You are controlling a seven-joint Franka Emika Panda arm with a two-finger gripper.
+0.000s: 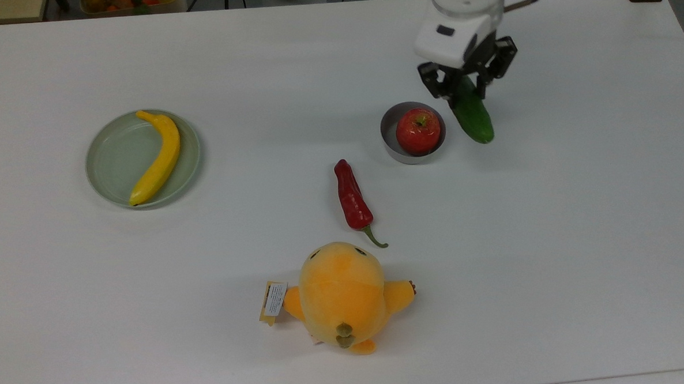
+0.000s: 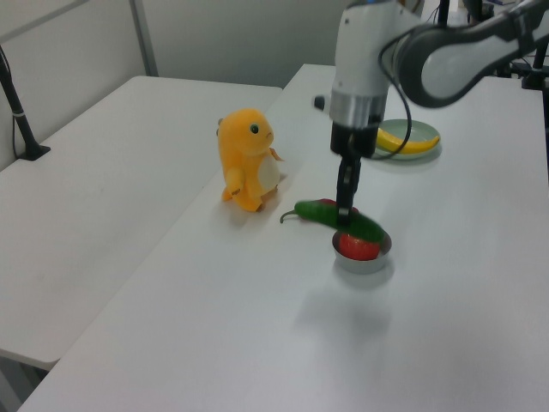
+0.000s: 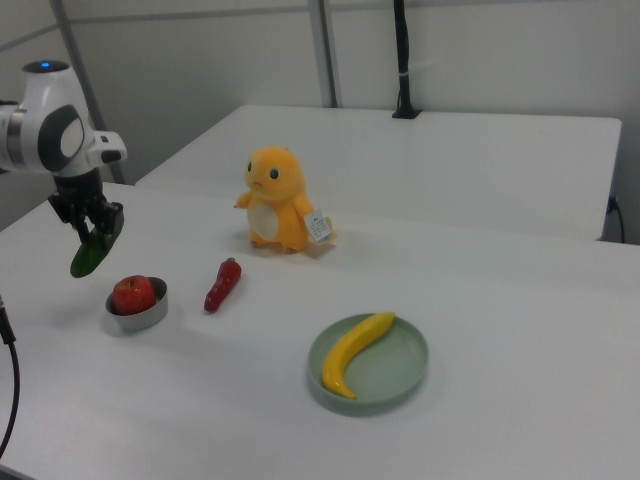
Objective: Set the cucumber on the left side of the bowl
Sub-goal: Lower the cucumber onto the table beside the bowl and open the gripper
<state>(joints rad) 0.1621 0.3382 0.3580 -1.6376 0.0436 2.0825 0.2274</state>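
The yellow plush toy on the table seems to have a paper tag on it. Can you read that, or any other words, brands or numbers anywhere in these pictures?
White paper tag on the round yellow plush toy: lines of print, too small to read.
White plastic hand holding the smooth dark green cucumber: no readable label.
Elsewhere, nothing legible.

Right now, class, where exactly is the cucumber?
The cucumber hangs above the table in the gripper, just off the top view's right side of the grey bowl with the apple; in the right view it hangs at that bowl's upper left.
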